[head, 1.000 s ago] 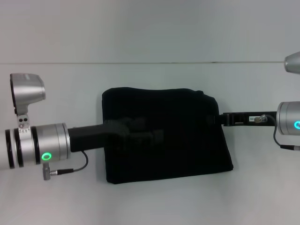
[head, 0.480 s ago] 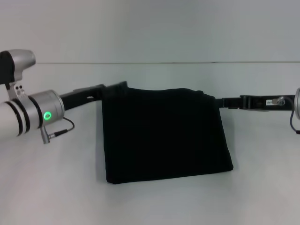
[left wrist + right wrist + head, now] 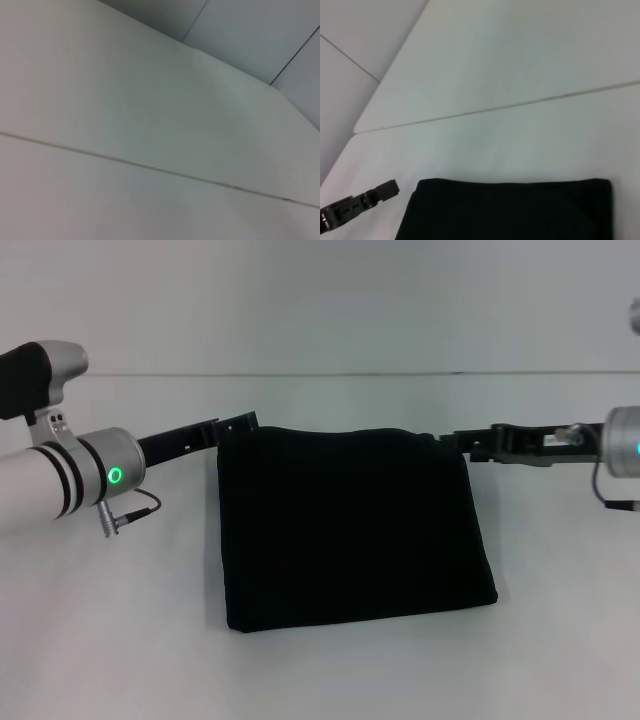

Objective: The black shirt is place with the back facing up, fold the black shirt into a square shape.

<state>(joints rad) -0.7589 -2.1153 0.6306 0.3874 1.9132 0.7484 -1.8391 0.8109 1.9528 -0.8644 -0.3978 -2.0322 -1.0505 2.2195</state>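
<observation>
Black shirt (image 3: 352, 527) lying flat mid-table (image 3: 320, 670), folded into neat near-square. Not done yet. Left gripper (image 3: 240, 423) just beside far left corner, right gripper (image 3: 455, 439) beside far right corner; both open.

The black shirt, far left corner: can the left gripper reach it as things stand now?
Probably yes. In the head view the left gripper sits right beside the far left corner of the folded black shirt, with only bare table around it. The right gripper is at the opposite far corner, out of its way.
</observation>
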